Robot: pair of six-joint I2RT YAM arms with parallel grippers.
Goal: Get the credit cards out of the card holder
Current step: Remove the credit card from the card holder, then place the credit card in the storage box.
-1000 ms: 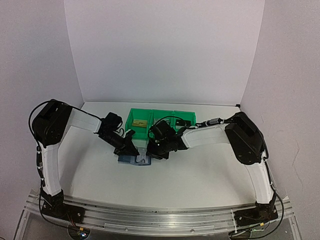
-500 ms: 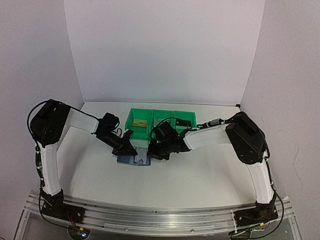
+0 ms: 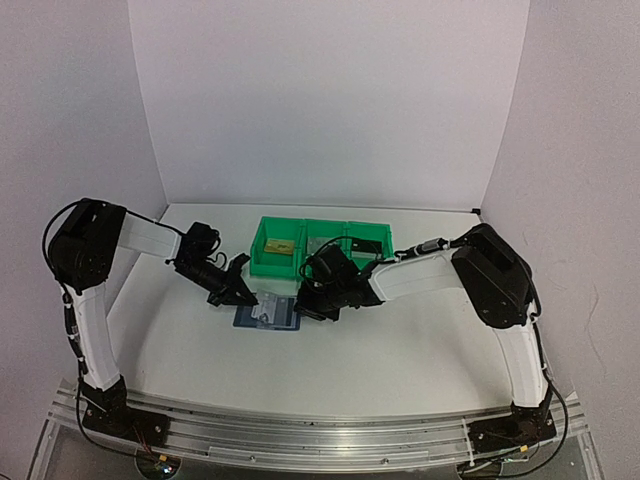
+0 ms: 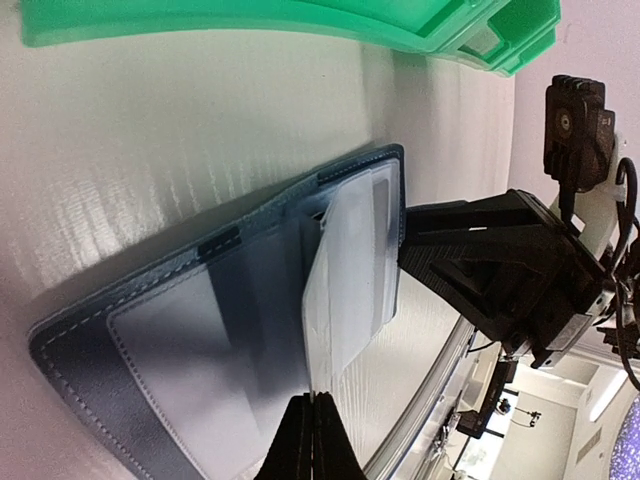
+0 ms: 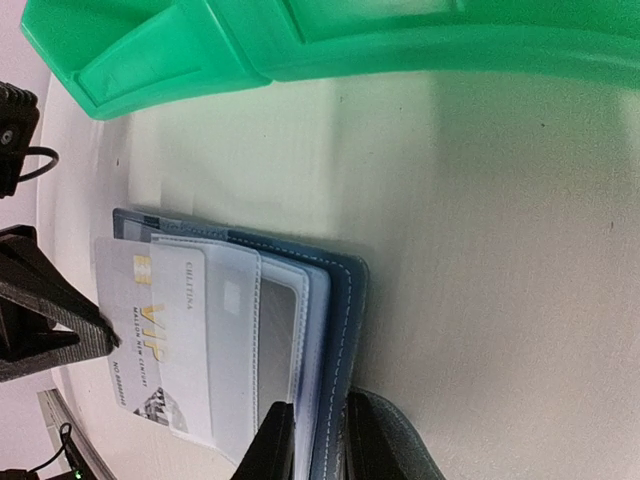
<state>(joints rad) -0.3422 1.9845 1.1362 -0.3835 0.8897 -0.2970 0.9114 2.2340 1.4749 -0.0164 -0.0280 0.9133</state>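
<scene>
The blue card holder [image 3: 285, 322] lies open on the table in front of the green bins. My right gripper [image 5: 320, 435] is shut on its right edge, one finger over the clear sleeves and one under the cover [image 5: 345, 300]. A silver-grey credit card [image 5: 125, 320] marked VIP sticks partly out of a sleeve toward the left. My left gripper [image 4: 312, 410] is shut on that card's outer edge [image 4: 345, 290], over the left part of the holder [image 4: 200, 330]. A gold-yellow card [image 3: 280, 246] lies in the left bin compartment.
The green bins [image 3: 320, 225] stand in a row just behind the holder, close to both wrists. A dark flat thing [image 3: 365, 243] lies in the right compartment. White walls close the table at the back and sides.
My left gripper has closed and moved left, over the holder, and the silver-grey card now sticks out of its sleeve. The right gripper has stayed on the holder.
</scene>
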